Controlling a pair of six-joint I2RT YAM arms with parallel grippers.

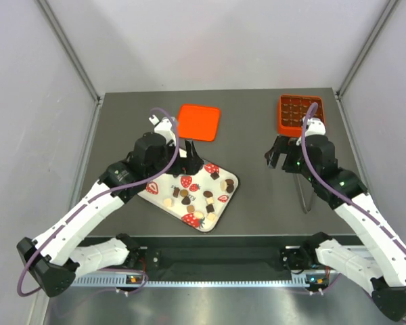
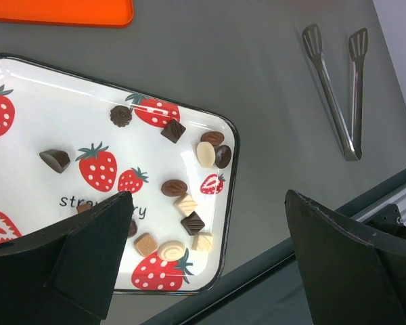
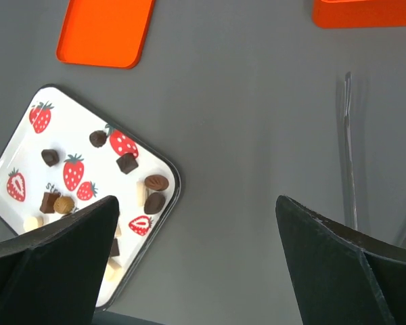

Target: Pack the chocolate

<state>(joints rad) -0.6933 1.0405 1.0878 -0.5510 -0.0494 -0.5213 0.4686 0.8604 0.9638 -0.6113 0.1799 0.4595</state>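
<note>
Under the left gripper [image 1: 189,157] lies the white strawberry-print tray [image 1: 233,178], and the chocolate [image 1: 185,193] is scattered loose on it: dark, light-brown and cream pieces, mostly toward the tray's near and right edges. The gripper's jaws stand wide apart with nothing between them. In the left wrist view the pieces [image 2: 174,187] sit between and just ahead of its fingers [image 2: 95,237], close to the tray's black rim [image 2: 235,145]. Beyond this gripper, past the tray's far edge, lies a flat orange lid [image 1: 199,121], apart from the tray.

The right gripper [image 1: 279,157] hangs over bare grey table [image 1: 257,196], its jaws likewise spread and empty. Behind it, at the table's far right, sits the gridded orange box [image 1: 300,114]. Metal tongs [image 1: 302,193] lie on the near side of it, beside its arm. To its left, a wide strip of open table separates it from the tray's right corner.
</note>
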